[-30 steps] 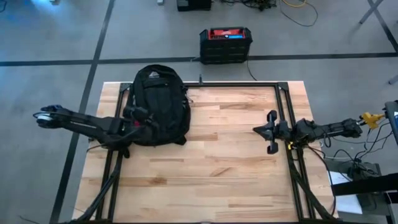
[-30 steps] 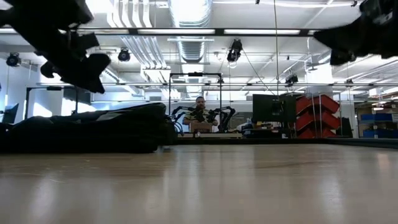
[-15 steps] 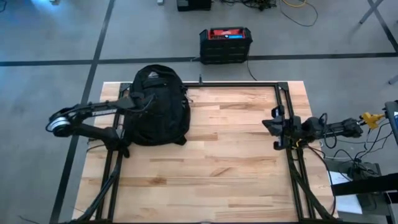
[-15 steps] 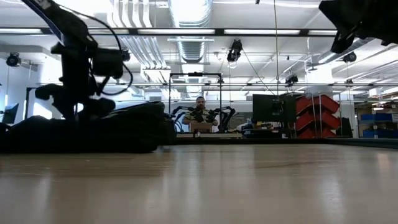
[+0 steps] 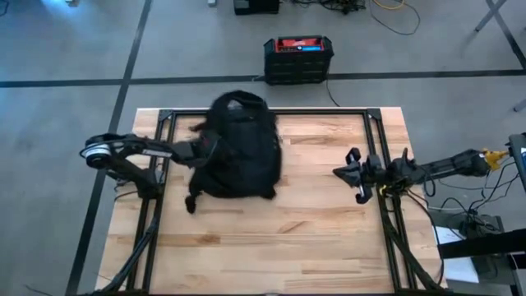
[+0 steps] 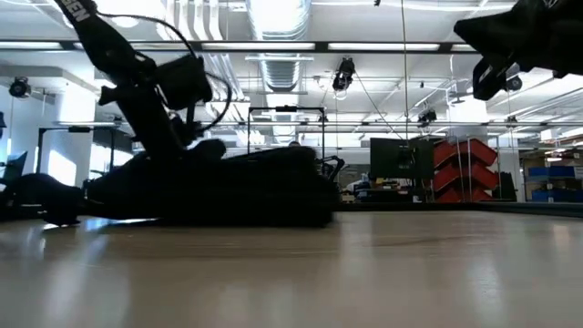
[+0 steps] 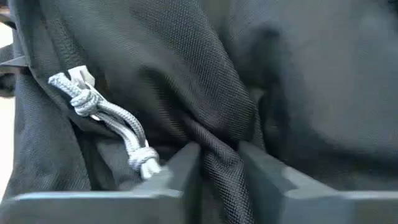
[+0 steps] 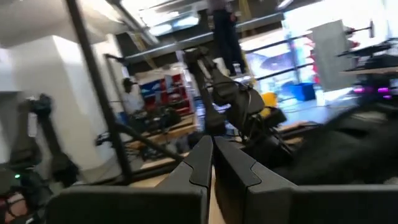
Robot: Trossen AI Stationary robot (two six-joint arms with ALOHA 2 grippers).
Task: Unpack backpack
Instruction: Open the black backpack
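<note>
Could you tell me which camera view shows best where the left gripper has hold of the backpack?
The left wrist view: the left gripper pinches a fold of the backpack beside a grey zip cord. The high view shows only the arm meeting the bag's left side; the low view shows dark silhouettes; the right wrist view shows the bag far off.
</note>
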